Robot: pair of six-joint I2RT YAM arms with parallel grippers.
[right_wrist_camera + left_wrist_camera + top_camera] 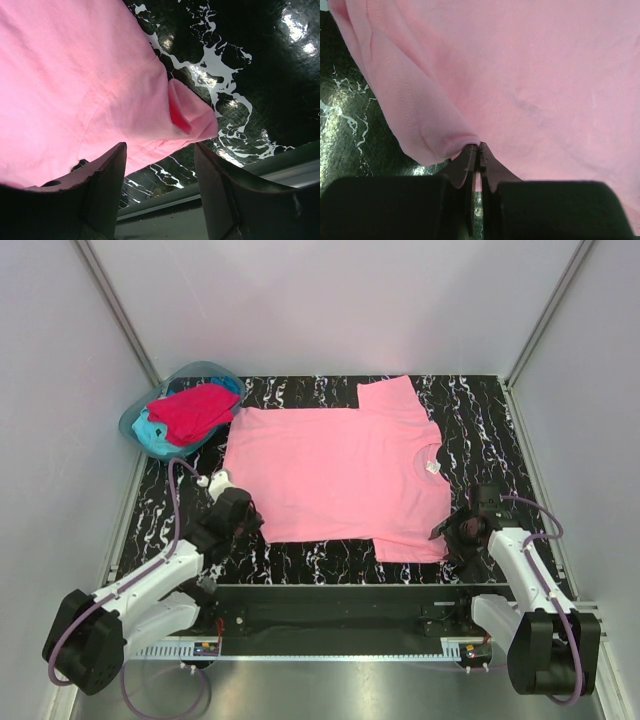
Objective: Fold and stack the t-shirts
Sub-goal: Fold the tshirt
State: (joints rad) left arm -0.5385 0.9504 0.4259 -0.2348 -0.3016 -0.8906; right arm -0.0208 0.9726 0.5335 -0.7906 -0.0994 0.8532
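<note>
While the pink t-shirt (335, 475) lies flat and unfolded, the red t-shirt (195, 410) and turquoise t-shirt (150, 436) wait in the tub (205, 367) at ten o'clock. Left wrist: left gripper (477, 150) clamps its seven-o'clock hem. Right wrist: right gripper (160, 150) gapes at the five-o'clock sleeve.

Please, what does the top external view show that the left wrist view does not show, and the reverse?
Only the top external view: the whole pink t-shirt spread flat, the tub at the far left holding a red t-shirt and a turquoise t-shirt, and the right fingers at the shirt's near sleeve. Only the left wrist view: the left fingers shut on a pinched fold at the pink cloth's edge. Both: pink cloth on the black marbled table.
</note>
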